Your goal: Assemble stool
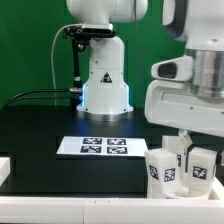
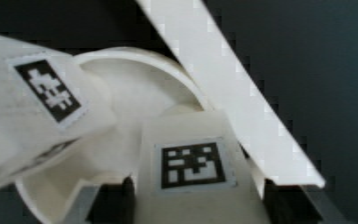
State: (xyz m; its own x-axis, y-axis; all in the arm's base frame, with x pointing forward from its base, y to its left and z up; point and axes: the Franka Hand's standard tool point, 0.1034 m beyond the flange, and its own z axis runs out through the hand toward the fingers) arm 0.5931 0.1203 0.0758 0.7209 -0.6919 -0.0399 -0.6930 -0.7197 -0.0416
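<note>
In the wrist view a white stool leg (image 2: 190, 150) with a black-and-white tag stands between my two dark fingers (image 2: 110, 202), which press on its two sides. My gripper (image 2: 190, 205) is shut on that leg. Beside it lies the round white seat (image 2: 137, 85), with another tagged leg (image 2: 34, 90) at its side. In the exterior view my gripper (image 1: 183, 143) hangs low at the exterior view's right, over a cluster of tagged white legs (image 1: 160, 172), with one more (image 1: 201, 166) beside them. The held leg is in plain view there.
The marker board (image 1: 97, 147) lies flat on the black table in the middle. The robot base (image 1: 103, 80) stands behind it with cables at its side. A white rail (image 2: 229, 85) crosses the wrist view next to the parts. A white border (image 1: 60, 205) runs along the table's front.
</note>
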